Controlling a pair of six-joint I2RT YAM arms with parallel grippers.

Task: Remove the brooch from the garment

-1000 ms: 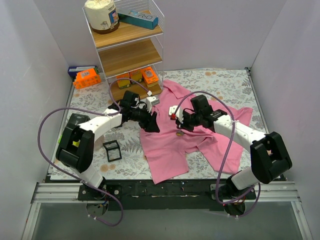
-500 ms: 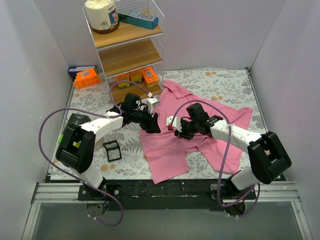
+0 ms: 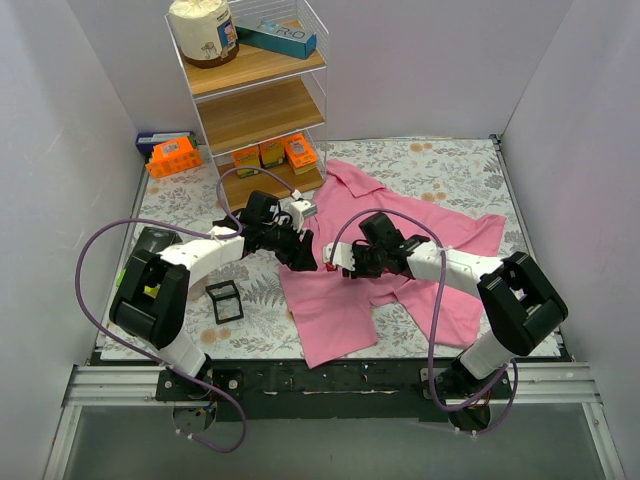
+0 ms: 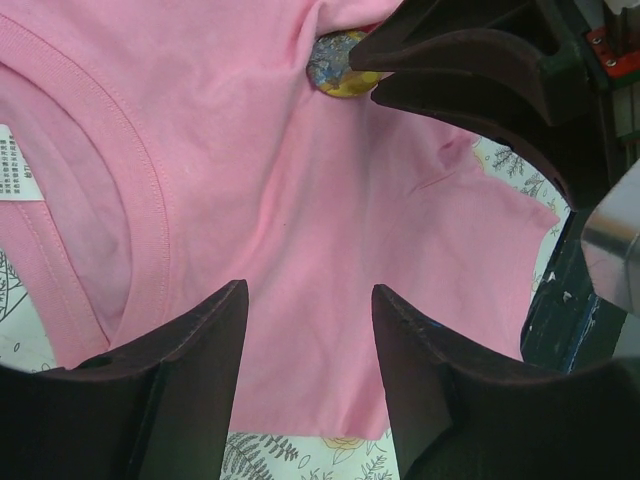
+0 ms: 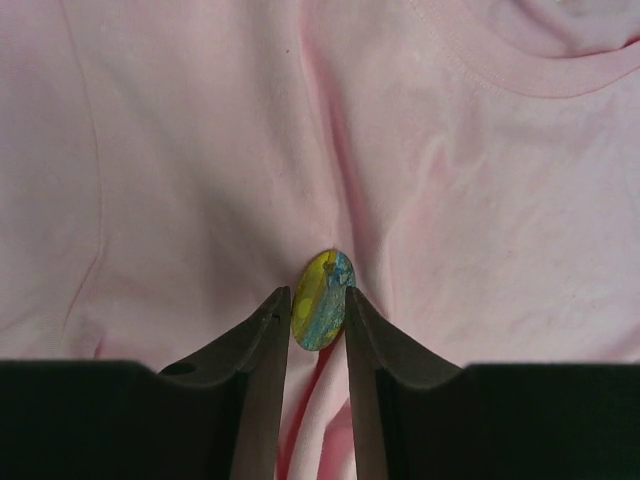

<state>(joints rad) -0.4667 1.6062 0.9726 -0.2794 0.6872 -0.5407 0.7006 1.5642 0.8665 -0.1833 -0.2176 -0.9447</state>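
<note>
Brooch (image 5: 322, 285) sits on the pink garment (image 5: 180, 150) below the neckline, edge-on between the tips of the right claw (image 5: 318, 295), fingers nearly shut around it. I'd lift slowly and straight so the fabric doesn't tent. Left claw (image 4: 305, 300) is half open, empty, low over the fabric just beside; both arms reach inward

1. Shirt (image 5: 200, 150): plain pink, with a white label (image 4: 8, 165) printed in grey.
2. Brooch (image 5: 323, 299): shiny yellow, streaked with blue and silver.
3. Tablecloth (image 3: 450, 170): white, with a grey leaf-and-flower print.
4. Box (image 3: 173, 157): bright orange.
5. Shelf (image 3: 262, 108): light brown wood boards.
</note>
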